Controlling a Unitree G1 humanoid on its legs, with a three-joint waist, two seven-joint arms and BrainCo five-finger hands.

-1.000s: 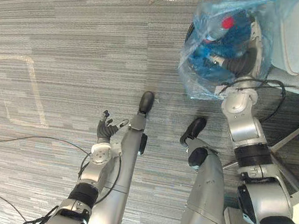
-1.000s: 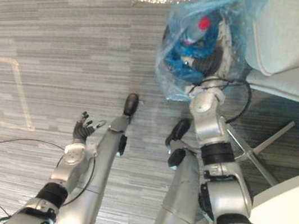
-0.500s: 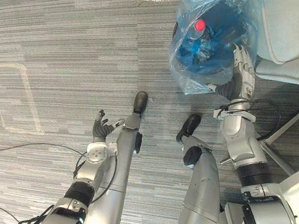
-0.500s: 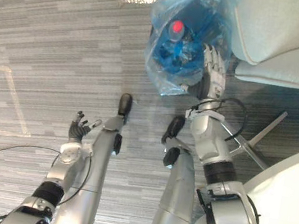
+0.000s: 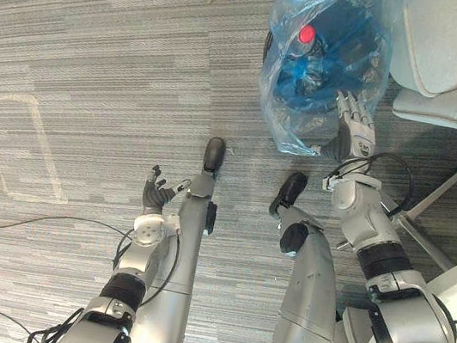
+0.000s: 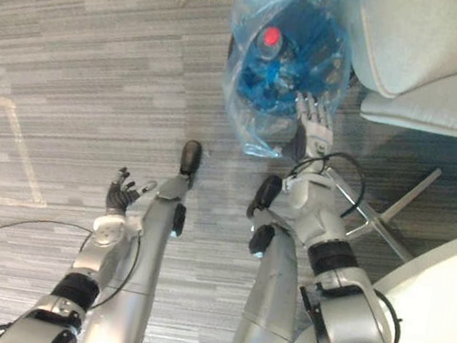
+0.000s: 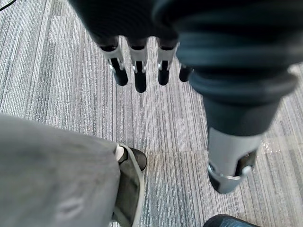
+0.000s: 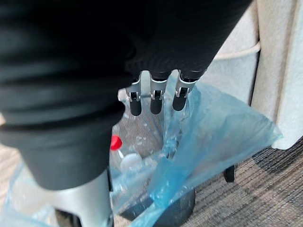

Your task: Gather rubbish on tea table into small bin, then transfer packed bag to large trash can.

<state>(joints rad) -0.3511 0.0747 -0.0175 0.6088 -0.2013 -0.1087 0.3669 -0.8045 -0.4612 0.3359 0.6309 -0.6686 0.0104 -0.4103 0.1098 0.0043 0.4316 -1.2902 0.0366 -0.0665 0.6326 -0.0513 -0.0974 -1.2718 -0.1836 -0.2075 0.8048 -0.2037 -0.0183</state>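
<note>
Carpet; translucent blue bag, only partly full

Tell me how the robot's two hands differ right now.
The left hand hovers over bare carpet, far from the rubbish; the right hand reaches the blue bag at its edge. The left hand's fingers splay loosely; the right hand's lie straight, side by side. Both are open, holding nothing.

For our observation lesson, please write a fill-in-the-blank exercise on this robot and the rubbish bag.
1. The bottle in the bag has a ____ cap.
2. The see-through bag is tinted ____.
3. The hand beside the bag, fingers straight, is the robot's ____ one.
Missing words: red; blue; right.
</note>
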